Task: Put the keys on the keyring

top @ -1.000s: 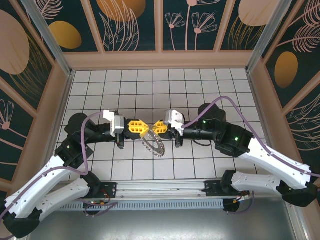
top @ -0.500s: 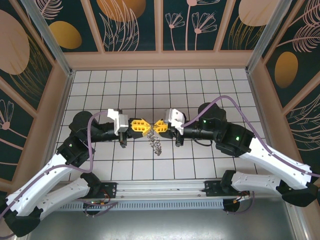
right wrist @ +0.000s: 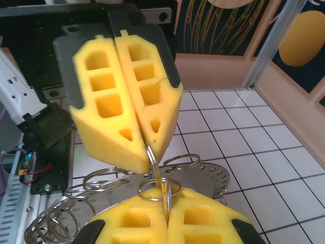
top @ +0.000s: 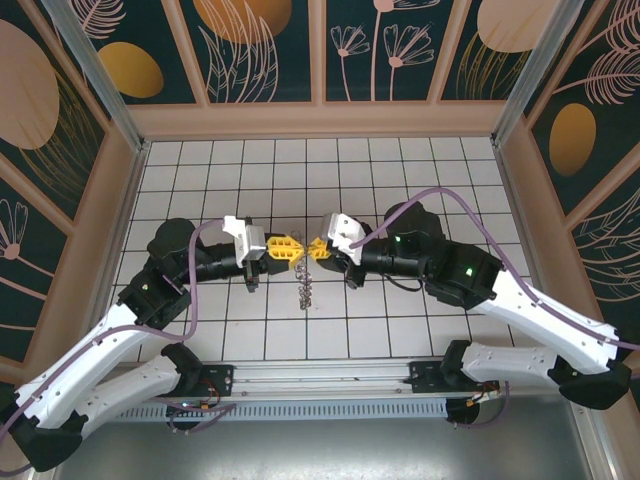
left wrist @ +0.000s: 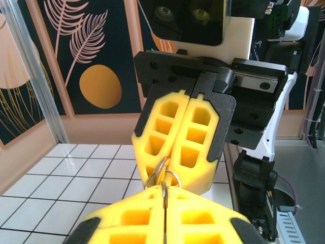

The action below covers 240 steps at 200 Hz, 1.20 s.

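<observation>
1. Two claws meet tip to tip above the middle of the counter [top: 400, 170]: the left claw [top: 297, 250] and the right claw [top: 313, 249], each with its yellow fingers pressed together.
2. The left claw pinches one of the keyring's wire loops, a thin strip seen edge-on that pokes from its tip toward the right claw.
3. The right claw clamps a small wire loop [right wrist: 158, 187] of the keyring [right wrist: 205, 178], whose scalloped grey disc hangs just below both tips.
4. Whether the left claw's loop passes through the right claw's loop or only touches it, I cannot tell.
5. Bare tiles lie open beyond the claws and to either side, and the wooden walls [top: 120, 220] stand well apart from both.
</observation>
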Each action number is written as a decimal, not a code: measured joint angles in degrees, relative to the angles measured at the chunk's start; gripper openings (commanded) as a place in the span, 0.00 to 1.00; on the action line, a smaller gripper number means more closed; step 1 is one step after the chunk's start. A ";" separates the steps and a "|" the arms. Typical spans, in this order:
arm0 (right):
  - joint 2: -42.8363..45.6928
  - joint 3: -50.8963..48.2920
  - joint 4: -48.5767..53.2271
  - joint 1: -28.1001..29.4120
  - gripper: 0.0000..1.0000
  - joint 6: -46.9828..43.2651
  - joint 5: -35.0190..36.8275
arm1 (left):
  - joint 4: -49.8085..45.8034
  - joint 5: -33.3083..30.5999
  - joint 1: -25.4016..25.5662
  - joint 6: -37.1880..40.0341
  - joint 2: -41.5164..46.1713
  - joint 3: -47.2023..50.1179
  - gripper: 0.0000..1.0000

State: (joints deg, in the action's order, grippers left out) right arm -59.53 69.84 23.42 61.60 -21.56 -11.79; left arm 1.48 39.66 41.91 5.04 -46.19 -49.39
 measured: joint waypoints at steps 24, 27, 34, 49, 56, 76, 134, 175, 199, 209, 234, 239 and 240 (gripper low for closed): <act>-1.11 0.87 -0.09 0.00 0.00 -0.37 1.53 | -0.57 0.11 0.15 0.20 0.04 0.22 0.39; -1.22 0.96 -0.07 0.00 0.00 -0.39 1.73 | -0.59 0.09 0.15 0.33 0.09 0.31 0.40; -1.46 1.18 -0.02 0.00 0.00 -0.37 2.19 | -0.61 0.02 0.15 0.17 0.20 0.59 0.42; -2.08 1.57 0.17 -0.33 0.00 -0.37 3.04 | -0.61 -0.83 0.15 0.02 1.01 1.66 0.47; -2.47 1.86 0.37 -0.61 0.00 -0.35 3.26 | -0.52 -1.38 0.15 -0.09 1.68 2.56 0.54; -3.76 2.56 0.90 -2.56 0.00 -0.17 3.41 | -0.15 -3.52 0.15 -0.57 4.26 5.92 0.99; -11.47 4.76 1.22 -12.24 0.00 2.60 3.26 | 0.55 -19.15 0.17 -2.75 8.70 12.68 0.99; -19.10 4.72 -1.57 -21.16 0.00 4.57 1.95 | 1.51 -35.32 0.35 -8.90 6.86 13.88 0.99; -24.74 5.14 -4.15 -26.95 0.00 6.71 0.22 | -0.83 -46.86 0.37 -13.33 4.85 13.88 0.99; -27.45 5.42 -5.20 -28.72 0.00 7.43 -0.11 | -1.51 -49.81 0.37 -14.93 4.66 13.97 0.99; -32.50 5.18 -7.76 -30.34 0.00 9.22 -0.81 | -1.73 -53.42 0.37 -17.40 4.28 14.03 0.99; -33.07 4.87 -8.35 -30.34 0.00 9.75 -1.16 | -1.73 -53.53 0.37 -17.68 4.09 14.03 0.99; -33.14 4.81 -8.41 -30.34 0.00 9.77 -1.20 | -1.73 -53.48 0.37 -17.77 4.07 14.03 0.99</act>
State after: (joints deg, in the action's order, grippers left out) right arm -92.66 74.65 15.00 31.27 -11.79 -12.99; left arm -0.25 -13.82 42.28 -12.73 -42.13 -35.35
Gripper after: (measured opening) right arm 0.043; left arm 0.988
